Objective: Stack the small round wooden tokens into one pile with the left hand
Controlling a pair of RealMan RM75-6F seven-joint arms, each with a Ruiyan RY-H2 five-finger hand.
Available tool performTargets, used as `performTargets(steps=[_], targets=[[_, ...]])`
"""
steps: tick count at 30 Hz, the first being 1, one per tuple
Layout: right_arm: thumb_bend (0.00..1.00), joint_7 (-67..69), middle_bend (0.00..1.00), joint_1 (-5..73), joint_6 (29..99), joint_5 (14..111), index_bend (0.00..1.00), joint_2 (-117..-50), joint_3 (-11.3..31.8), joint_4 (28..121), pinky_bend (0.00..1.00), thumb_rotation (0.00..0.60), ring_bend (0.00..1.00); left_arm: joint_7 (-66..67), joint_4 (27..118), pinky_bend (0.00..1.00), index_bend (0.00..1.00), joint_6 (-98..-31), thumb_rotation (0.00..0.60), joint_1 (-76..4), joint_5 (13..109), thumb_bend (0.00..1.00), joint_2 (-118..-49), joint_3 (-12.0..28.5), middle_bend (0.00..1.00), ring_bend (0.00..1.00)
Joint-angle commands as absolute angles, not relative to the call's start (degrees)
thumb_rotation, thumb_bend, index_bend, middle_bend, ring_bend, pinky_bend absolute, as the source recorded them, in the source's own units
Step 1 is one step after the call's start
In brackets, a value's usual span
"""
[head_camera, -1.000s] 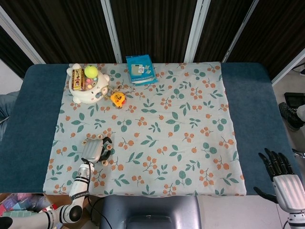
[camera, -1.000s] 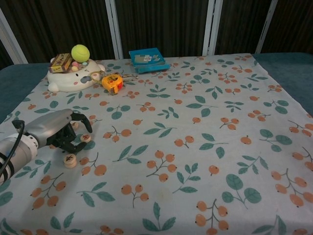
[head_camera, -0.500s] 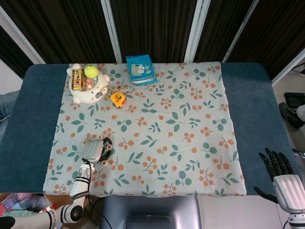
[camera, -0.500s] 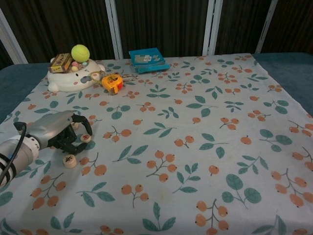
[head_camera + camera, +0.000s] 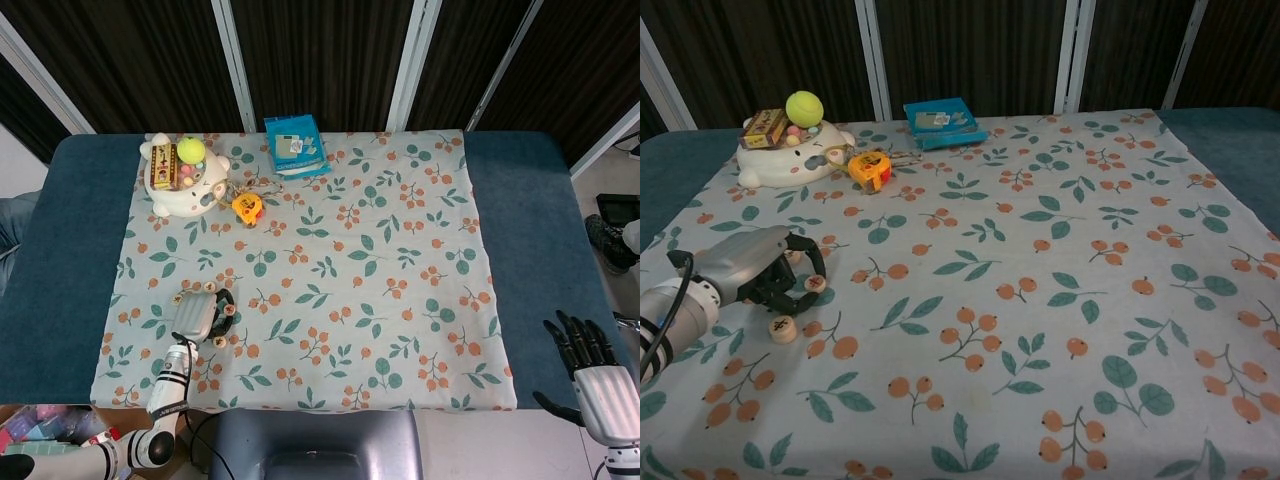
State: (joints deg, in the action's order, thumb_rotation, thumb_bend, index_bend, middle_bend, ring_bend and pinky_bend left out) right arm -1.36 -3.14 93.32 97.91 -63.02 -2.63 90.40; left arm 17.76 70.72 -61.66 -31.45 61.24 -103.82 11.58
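My left hand point(image 5: 752, 270) lies low on the floral cloth at the near left, also seen in the head view as the left hand point(image 5: 196, 316). It pinches a small round wooden token point(image 5: 814, 284) between its dark fingertips, just above the cloth. A second token point(image 5: 782, 328) lies flat on the cloth just in front of the hand; the head view shows this loose token point(image 5: 219, 342) too. More small tokens point(image 5: 209, 286) sit by the hand's far side, partly hidden. My right hand point(image 5: 598, 385) hangs off the table's near right corner, fingers spread, holding nothing.
A white animal-shaped toy point(image 5: 790, 158) with a tennis ball point(image 5: 804, 107) on it stands at the far left. Beside it lies a yellow tape measure point(image 5: 868, 167), and a blue box point(image 5: 943, 120) sits at the far edge. The cloth point(image 5: 1040, 300) covers the table.
The left hand has shifted very slightly while closing its fingertips on the token. The loose token and the right hand have stayed where they were.
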Motion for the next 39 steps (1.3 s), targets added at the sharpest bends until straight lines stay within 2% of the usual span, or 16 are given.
performTargets(steps=[1, 8, 12, 18, 22, 27, 39], targets=[[0.20, -1.33, 0.00, -3.14, 93.33, 97.96, 0.00, -63.01, -2.65, 90.38, 0.03, 0.600, 0.00, 17.64, 70.81, 1.00, 0.48, -61.77, 0.600, -31.41, 61.35, 0.39, -103.79, 11.61, 1.00, 1.00], [0.20, -1.27, 0.00, -3.15, 93.37, 98.02, 0.00, -62.99, -2.67, 90.37, 0.03, 0.600, 0.00, 16.55, 72.59, 1.00, 0.49, -62.90, 0.600, -31.10, 62.49, 0.39, -102.66, 11.96, 1.00, 1.00], [0.20, -1.47, 0.00, -3.11, 93.23, 97.99, 0.00, -63.05, -2.68, 90.37, 0.03, 0.600, 0.00, 15.02, 77.87, 1.00, 0.49, -64.72, 0.600, -30.11, 64.55, 0.39, -99.21, 11.95, 1.00, 1.00], [0.21, -2.23, 0.00, -3.02, 92.97, 98.18, 0.00, -63.28, -2.78, 90.49, 0.03, 0.600, 0.00, 14.13, 90.96, 1.00, 0.49, -67.01, 0.600, -26.95, 68.35, 0.39, -90.11, 8.89, 1.00, 1.00], [0.20, -2.77, 0.00, -2.92, 92.68, 98.33, 0.00, -63.48, -2.87, 90.67, 0.03, 0.600, 0.00, 13.67, 96.00, 1.00, 0.49, -66.99, 0.600, -25.50, 69.94, 0.39, -86.66, 6.25, 1.00, 1.00], [0.21, -2.97, 0.00, -2.82, 92.49, 98.65, 0.00, -63.50, -3.07, 90.80, 0.03, 0.600, 0.00, 16.39, 94.90, 1.00, 0.49, -66.67, 0.600, -25.19, 70.69, 0.40, -87.86, 3.89, 1.00, 1.00], [0.20, -2.01, 0.00, -2.88, 92.85, 98.46, 0.00, -63.19, -2.95, 90.64, 0.03, 0.600, 0.00, 17.14, 91.14, 1.00, 0.49, -66.56, 0.600, -24.83, 69.89, 0.40, -90.36, 3.70, 1.00, 1.00]])
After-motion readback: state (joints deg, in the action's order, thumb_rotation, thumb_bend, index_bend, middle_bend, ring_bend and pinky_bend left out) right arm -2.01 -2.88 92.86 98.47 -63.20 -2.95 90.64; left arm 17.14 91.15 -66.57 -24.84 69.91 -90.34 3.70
